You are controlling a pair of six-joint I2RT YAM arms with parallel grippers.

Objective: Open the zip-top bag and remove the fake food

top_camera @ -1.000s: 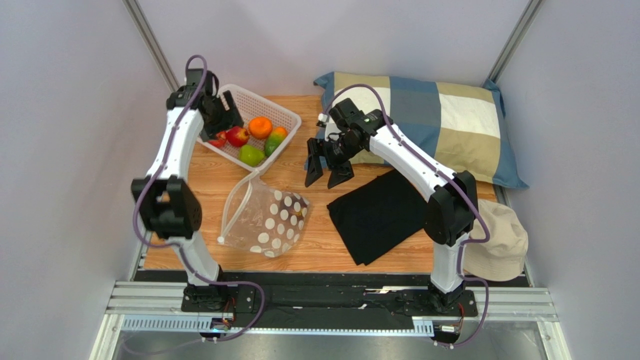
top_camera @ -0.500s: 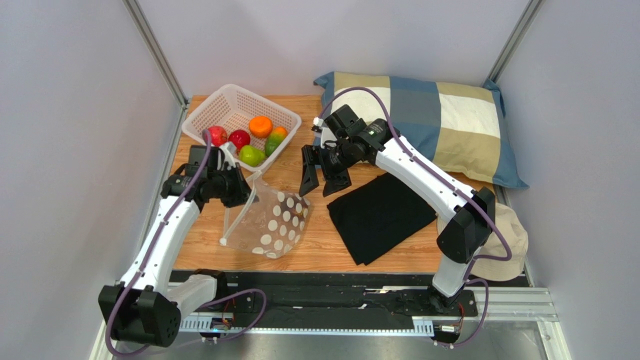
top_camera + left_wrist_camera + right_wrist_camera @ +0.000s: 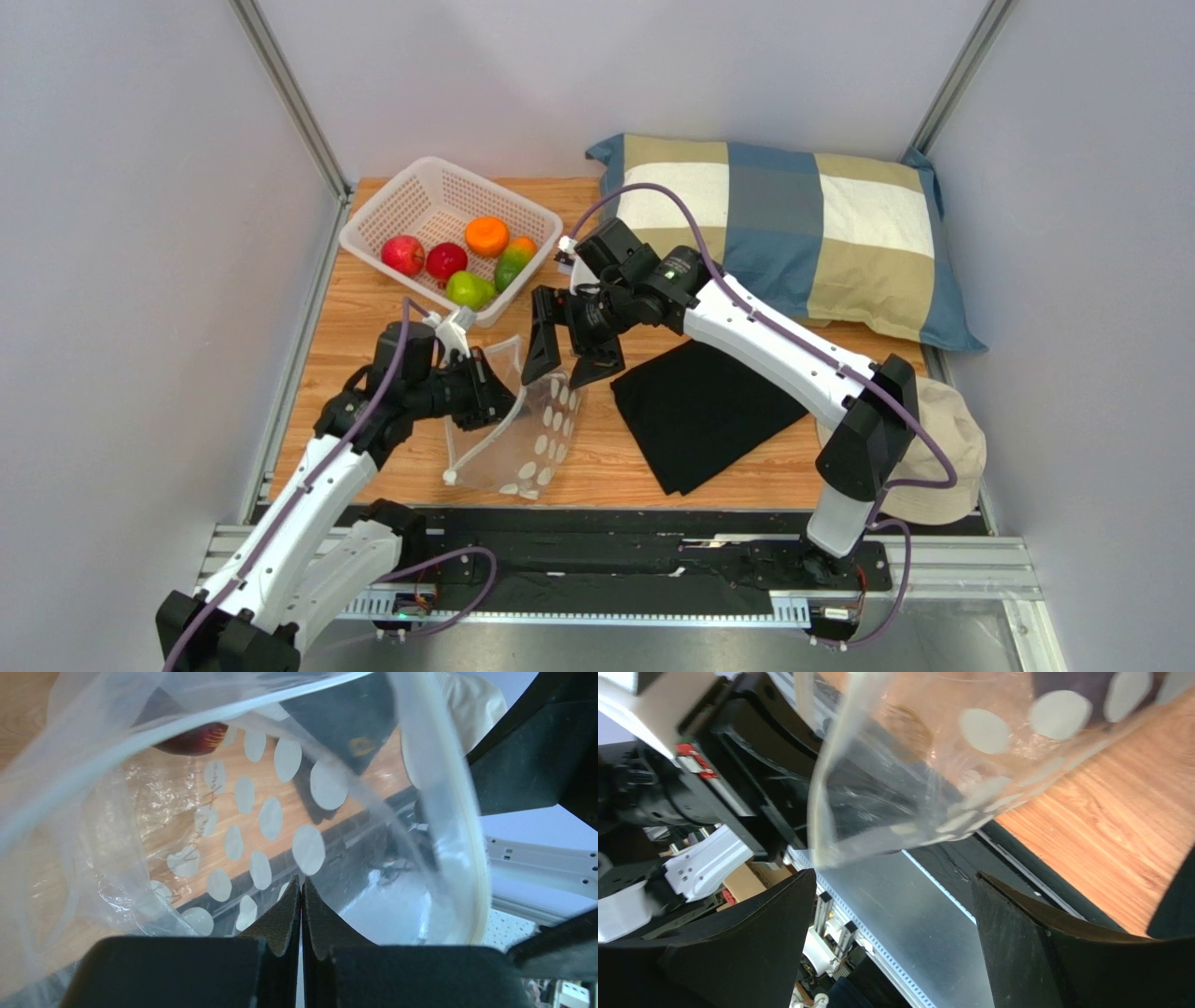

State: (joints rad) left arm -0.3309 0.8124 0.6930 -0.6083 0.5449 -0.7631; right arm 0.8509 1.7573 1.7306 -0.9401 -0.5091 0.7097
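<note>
The zip-top bag point(image 3: 530, 437) stands half raised on the wooden table, clear with white dots. My left gripper point(image 3: 494, 394) is shut on nothing, its tips inside the bag's mouth. In the left wrist view the closed fingertips point(image 3: 302, 886) point into the open bag point(image 3: 267, 819), and a dark red piece of fake food point(image 3: 193, 738) shows through it. My right gripper point(image 3: 568, 356) hangs open just above the bag's right rim. In the right wrist view the bag's rim point(image 3: 816, 812) sits ahead of the spread gripper point(image 3: 894, 878). Several pieces of fake food point(image 3: 470, 290) lie in the basket.
The white lattice basket point(image 3: 438, 189) stands at the back left. A checked pillow point(image 3: 828, 224) fills the back right. A black cloth point(image 3: 701, 399) lies right of the bag, and a beige hat point(image 3: 937, 451) sits at the table's right edge.
My left arm swung from the basket down to the bag, shut its gripper and put the tips into the bag's mouth. My right gripper moved left to the bag's rim.
</note>
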